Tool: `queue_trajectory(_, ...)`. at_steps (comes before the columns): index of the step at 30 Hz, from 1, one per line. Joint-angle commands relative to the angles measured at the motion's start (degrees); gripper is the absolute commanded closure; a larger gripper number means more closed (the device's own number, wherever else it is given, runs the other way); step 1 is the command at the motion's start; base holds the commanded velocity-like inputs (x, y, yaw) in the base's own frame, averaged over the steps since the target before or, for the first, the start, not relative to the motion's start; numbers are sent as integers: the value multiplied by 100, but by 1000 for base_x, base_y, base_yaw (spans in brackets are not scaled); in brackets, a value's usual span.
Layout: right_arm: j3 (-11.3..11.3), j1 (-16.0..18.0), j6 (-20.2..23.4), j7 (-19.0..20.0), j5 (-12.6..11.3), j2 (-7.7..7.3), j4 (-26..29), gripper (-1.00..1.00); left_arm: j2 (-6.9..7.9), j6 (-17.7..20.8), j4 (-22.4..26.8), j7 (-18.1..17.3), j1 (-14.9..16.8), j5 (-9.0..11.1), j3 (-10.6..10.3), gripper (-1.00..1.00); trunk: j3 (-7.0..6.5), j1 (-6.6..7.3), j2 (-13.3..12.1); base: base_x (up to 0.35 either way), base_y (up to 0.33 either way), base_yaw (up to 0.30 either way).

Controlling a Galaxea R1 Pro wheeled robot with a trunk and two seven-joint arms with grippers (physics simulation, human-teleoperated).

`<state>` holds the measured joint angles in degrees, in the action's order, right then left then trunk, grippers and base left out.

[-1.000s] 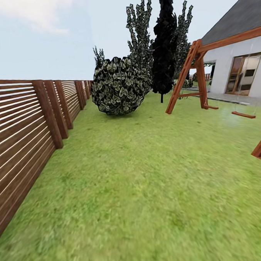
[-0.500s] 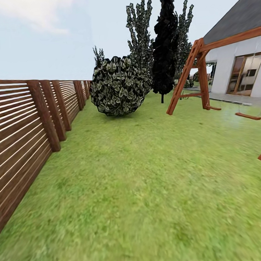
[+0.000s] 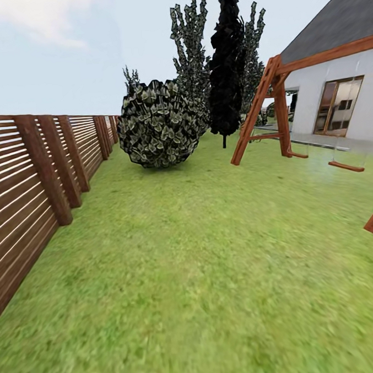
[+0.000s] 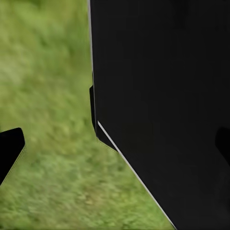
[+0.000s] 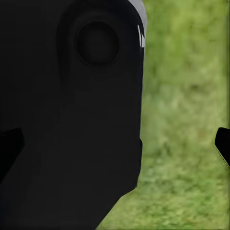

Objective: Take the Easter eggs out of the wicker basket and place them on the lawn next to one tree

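Robot in transit on lawn [image 3: 214, 273]; basket and eggs unsighted, direction unknown. Fence [image 3: 37, 179] beside lawn, round bush [image 3: 159, 124] at its far end. Finger opening: cannot tell.

Green grass of the lawn [image 3: 203, 274] spreads wide across the garden. A brown wooden fence [image 3: 36, 173] runs along the left side, and a big round bush [image 3: 159, 124] sits far back with a tall black tree [image 3: 226, 68] and a grey-green tree [image 3: 189, 54] close behind it. On the right stands a wooden swing set [image 3: 278, 109] in front of a white house [image 3: 335, 97].
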<state>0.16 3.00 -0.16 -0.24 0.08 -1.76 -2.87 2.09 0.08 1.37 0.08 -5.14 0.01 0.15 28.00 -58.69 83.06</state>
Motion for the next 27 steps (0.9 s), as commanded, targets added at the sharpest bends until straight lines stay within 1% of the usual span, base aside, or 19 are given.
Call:
queue_trajectory(1, 2, 8, -1, -2, 1, 0, -12, -100, 1, 1, 13, 1, -4, -3, 2, -100, 4, -3, 2, 335, 0, -3)
queue_trajectory(27, 2, 8, -2, -2, -4, -1, -12, -100, 2, 1, 12, 1, -4, 0, -1, -100, 4, -3, 2, 335, 0, 0)
